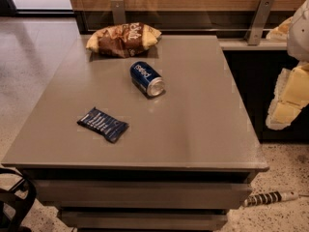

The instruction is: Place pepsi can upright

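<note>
Camera view: pepsi can [147,78] is lying on its side mid-table [203,124], just in front of the chip bag [123,38]. The gripper [288,98] hangs off to the right, well apart from the can, and seems to hold nothing; it's fully open. Looks like the reach isn't started yet imo, next it needs to swing over, grab the can's body and tip it up

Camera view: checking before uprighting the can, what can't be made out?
- Pincer, right of the table: partly cut off by the right edge.
- Pepsi can, lying on its side: far end hidden behind its own body.
- Black object, bottom left: cut off by the corner.
</note>
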